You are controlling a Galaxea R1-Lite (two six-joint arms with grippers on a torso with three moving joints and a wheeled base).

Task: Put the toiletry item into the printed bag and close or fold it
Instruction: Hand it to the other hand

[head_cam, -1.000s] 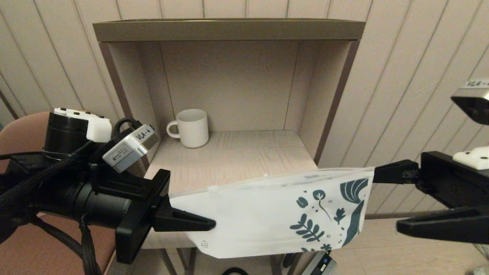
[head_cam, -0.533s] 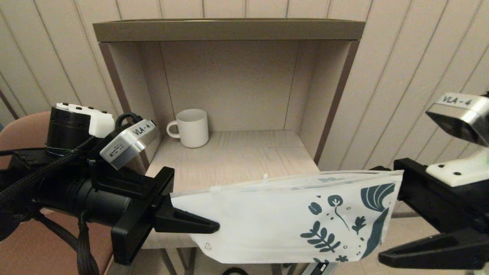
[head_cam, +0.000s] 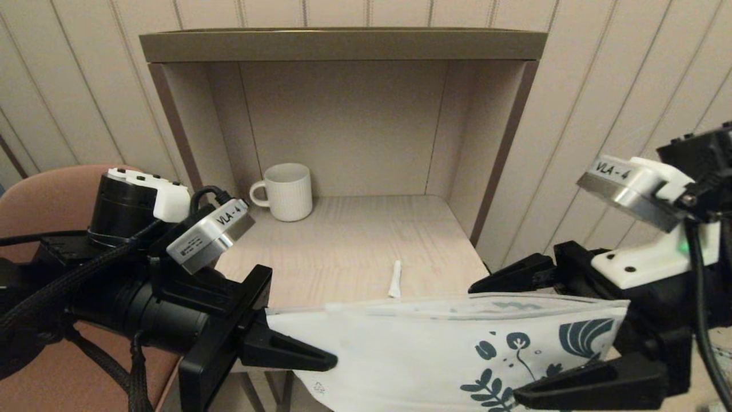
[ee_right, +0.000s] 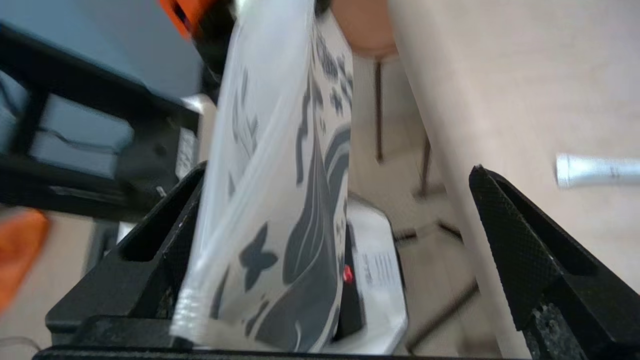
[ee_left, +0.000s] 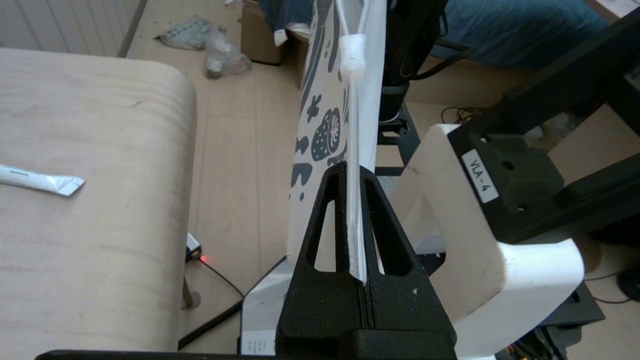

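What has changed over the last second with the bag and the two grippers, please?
The right gripper has come in over the leaf-print end of the printed bag, fingers open around it. The bag sank lower, uncovering the toiletry item on the shelf. The left gripper stays clamped on the other end; the mug is unmoved.

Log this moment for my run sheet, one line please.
left gripper shut on printed bag | right gripper open around bag end | toiletry item on shelf
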